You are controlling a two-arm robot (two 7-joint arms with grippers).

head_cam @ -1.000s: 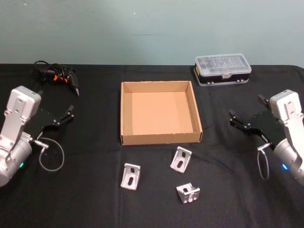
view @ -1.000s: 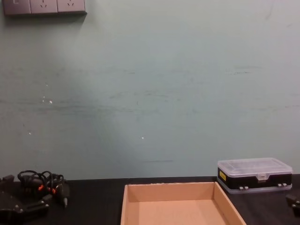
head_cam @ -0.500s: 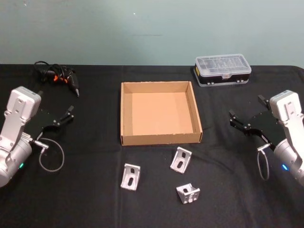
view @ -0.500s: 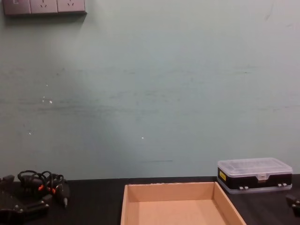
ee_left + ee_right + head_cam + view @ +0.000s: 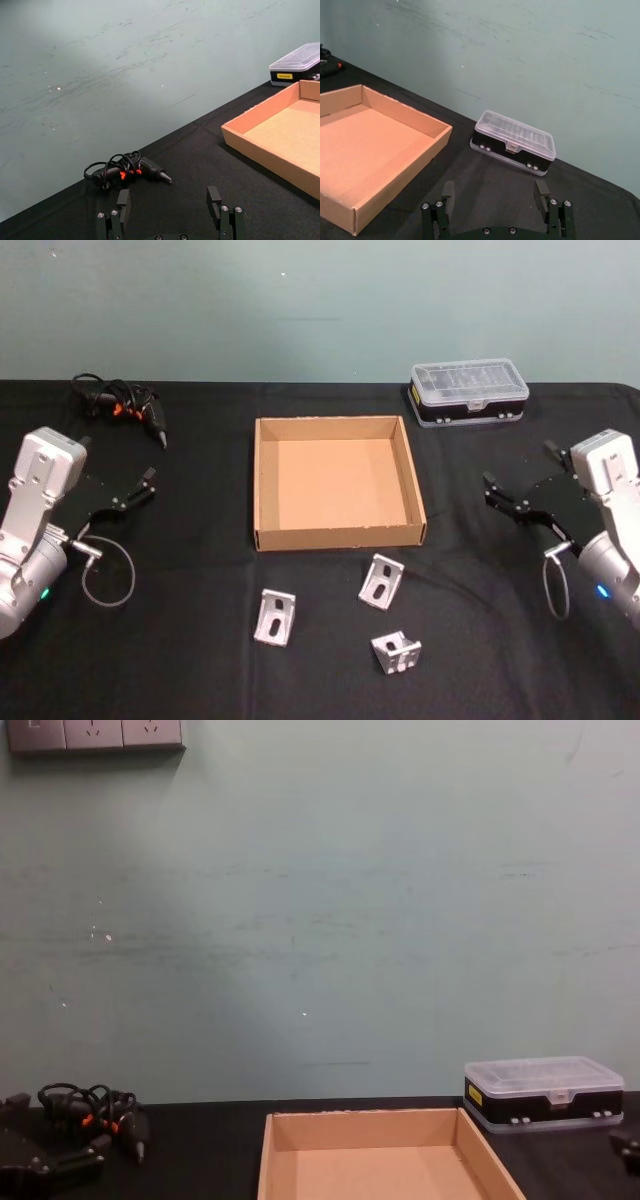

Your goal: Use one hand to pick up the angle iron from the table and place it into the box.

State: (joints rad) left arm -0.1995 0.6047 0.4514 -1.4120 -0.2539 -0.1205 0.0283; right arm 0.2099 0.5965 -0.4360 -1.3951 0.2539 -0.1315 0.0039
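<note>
Three angle irons [image 5: 381, 580] lie on the table [image 5: 180, 670], just near of the empty box [image 5: 340, 536], so no pick or placement is done. Left gripper [image 5: 168, 201] and right gripper [image 5: 495, 192] hover at the table's sides, well apart from them, fingers spread wide, holding nothing.

I see three silver L-shaped brackets lying apart on the black surface [image 5: 180, 670], all near of the box [image 5: 340, 535]: left angle iron [image 5: 274, 617], middle angle iron [image 5: 380, 580] close to the box's near wall, nearest angle iron [image 5: 396, 651]. The box is shallow brown cardboard, open-topped, at centre.
</note>
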